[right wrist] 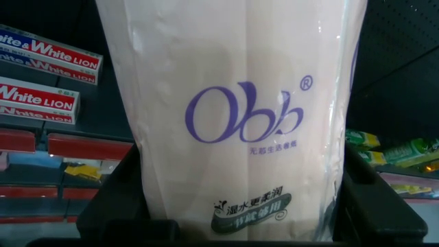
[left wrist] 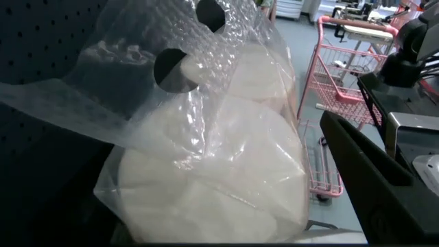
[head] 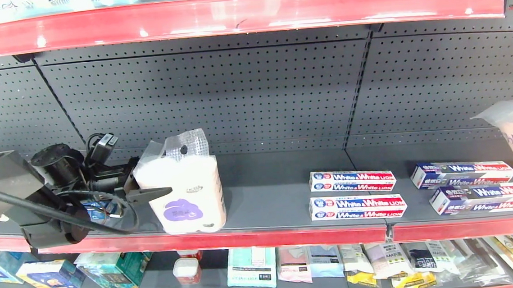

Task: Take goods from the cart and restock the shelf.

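Head view: one tissue pack (head: 187, 189) stands on the shelf (head: 269, 193), left pincer (head: 151, 186) jaws apart around it, so it looks placed; right pincer (right wrist: 250, 219) is clamped on second tissue pack (right wrist: 240, 116), held up near the shelf's right end, not yet placed.

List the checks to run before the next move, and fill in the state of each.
1. The shelved toilet paper pack stands upright on the shelf: ok.
2. The left end effector is free of that pack: ok.
3. The right end effector holds the second toilet paper pack: ok, the pack sits between its fingers.
4. Bare shelf lies between the shelved pack and the toothpaste boxes: ok.
5. The second pack hangs clear of the boxes at the shelf's right end: cannot tell.
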Controlling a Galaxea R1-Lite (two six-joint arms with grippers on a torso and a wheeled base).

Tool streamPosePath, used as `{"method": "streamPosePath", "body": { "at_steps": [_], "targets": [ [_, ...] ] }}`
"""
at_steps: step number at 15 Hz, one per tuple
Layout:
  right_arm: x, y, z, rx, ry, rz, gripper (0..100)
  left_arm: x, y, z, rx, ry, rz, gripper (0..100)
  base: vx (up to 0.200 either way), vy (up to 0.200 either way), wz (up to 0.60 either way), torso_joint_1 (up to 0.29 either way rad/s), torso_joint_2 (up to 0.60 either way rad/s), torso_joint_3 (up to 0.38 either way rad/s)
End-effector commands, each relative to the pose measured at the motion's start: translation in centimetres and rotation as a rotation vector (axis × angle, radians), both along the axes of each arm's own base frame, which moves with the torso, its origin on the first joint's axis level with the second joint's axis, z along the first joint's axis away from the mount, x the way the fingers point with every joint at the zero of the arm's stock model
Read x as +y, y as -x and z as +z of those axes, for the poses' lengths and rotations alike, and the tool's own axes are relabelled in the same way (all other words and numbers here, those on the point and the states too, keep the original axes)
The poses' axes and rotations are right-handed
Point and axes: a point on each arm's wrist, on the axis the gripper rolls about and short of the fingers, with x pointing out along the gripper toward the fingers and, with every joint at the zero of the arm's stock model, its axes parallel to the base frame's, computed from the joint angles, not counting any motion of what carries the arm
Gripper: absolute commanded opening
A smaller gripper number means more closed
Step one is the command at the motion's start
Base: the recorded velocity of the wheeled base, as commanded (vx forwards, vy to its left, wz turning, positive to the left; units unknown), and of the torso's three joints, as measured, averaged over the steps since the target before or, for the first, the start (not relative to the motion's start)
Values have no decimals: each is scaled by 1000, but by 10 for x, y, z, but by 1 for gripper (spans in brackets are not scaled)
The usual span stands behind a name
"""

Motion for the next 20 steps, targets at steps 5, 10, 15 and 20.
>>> {"method": "streamPosePath", "body": {
  "at_steps": [5,10,15,20],
  "targets": [
    [0,0,1,-4,2,0,0,0,10,33,-62,3,38,100,0,0,0,0,0,0],
    [0,2,2,-12,3,0,0,6,15,51,-99,19,126,100,0,0,0,0,0,0],
    [0,1,2,-12,3,1,0,9,24,77,-132,56,229,100,0,0,0,0,0,0],
    [0,1,2,-9,-2,6,0,9,32,90,-142,139,443,100,0,0,0,0,0,0]
  ]
}}
